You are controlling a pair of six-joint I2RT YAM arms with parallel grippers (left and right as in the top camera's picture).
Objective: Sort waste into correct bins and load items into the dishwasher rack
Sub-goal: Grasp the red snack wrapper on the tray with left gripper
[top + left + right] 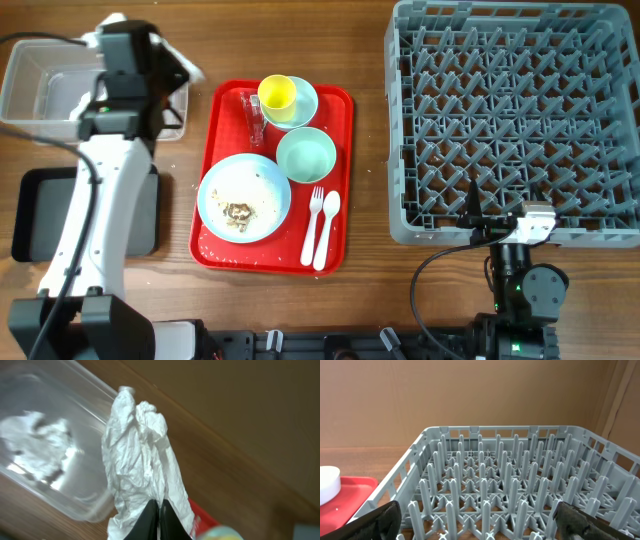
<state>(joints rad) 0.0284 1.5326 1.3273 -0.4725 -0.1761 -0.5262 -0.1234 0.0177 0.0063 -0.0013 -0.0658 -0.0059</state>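
Note:
My left gripper [159, 517] is shut on a crumpled white tissue [137, 455] and holds it above the near edge of the clear tub [75, 505]. Another tissue [40, 445] lies inside that tub. From overhead the left gripper [165, 75] is at the right end of the clear tub [25, 60], and the black tray [40, 215] lies below it. The pale blue plate [262, 180] holds brown scraps [238, 212]. The mint bowl [306, 155], yellow cup [277, 94], fork [315, 222] and spoon [328, 225] sit nearby. My right gripper [480, 520] is open and empty at the front edge of the grey rack [515, 110].
All the dishes sit on a red tray [210, 250] in the middle of the wooden table. The yellow cup stands in a small light blue bowl [302, 100]. A small sachet-like thing [255, 118] lies left of the cup. The red tray's corner [200, 520] shows under the tissue.

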